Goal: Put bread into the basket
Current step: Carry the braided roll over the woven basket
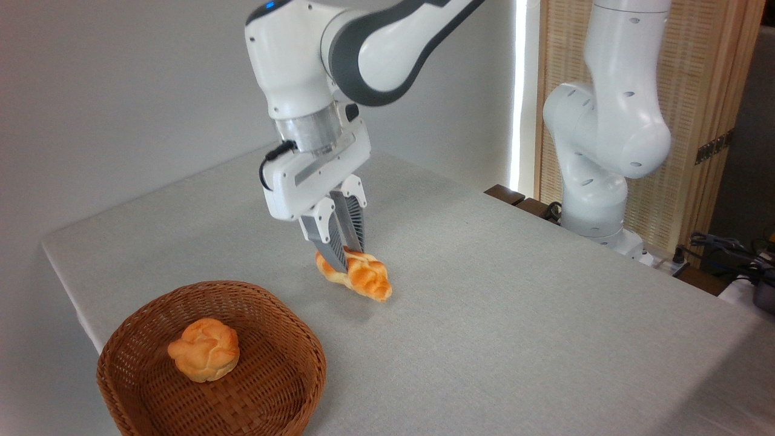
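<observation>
**Jaws closed on braided loaf, beside wicker basket**

Counter (514, 315): pale grey cloth surface, filling most of the view, left corner toward a plain grey wall.

Robot arm (363, 48): white with dark grey joint bands, entering from the top, wrist bent downward over the middle of the counter. Base column (599, 151) at the far right edge of the counter, in front of a slatted wooden screen (714, 91).

Basket (212, 363): round, shallow, brown woven wicker, at the lower left near the counter's front edge, much wider than either piece of bread. Well apart from the jaws, to their lower left.

Gripper (346, 257): white body, two grey ribbed fingers (330, 242) pointing down. Jaws closed around the middle of the bread, one finger on each side, only a narrow gap between them.

Bread (363, 277): elongated braided loaf, golden-orange with paler stripes, tapering toward the right. Outside the basket, just right of and behind its rim, at the counter's surface; small shadow beneath, contact with the cloth not clear.

Round bun (204, 349): knotted, orange, lying inside the basket, left of centre on its floor.

Cables and plugs (726, 248): dark, at the far right beyond the counter edge.
</observation>
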Action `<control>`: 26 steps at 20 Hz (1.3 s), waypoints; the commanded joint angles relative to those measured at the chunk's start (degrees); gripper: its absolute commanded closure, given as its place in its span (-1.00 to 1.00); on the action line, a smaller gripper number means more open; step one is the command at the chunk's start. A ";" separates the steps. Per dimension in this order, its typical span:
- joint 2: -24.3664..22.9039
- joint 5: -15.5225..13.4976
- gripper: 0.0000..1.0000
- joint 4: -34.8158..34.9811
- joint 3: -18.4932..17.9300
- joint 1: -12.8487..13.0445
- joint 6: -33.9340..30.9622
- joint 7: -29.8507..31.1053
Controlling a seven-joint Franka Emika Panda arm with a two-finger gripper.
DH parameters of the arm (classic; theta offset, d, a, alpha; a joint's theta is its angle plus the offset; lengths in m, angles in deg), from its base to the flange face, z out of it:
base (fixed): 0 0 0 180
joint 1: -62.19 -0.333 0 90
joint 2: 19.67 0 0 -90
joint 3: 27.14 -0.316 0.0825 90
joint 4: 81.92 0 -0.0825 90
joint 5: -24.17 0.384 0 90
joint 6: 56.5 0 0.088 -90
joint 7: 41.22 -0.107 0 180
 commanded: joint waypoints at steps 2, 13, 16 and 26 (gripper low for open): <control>-0.35 -3.83 0.34 -4.16 -2.91 0.04 0.44 0.00; 3.33 -6.74 0.30 -6.97 -5.47 -0.05 20.73 12.30; 3.60 -6.65 0.30 -6.98 -5.47 -0.05 27.06 14.50; 5.62 -6.13 -1.00 -6.19 -5.55 -0.05 33.06 15.12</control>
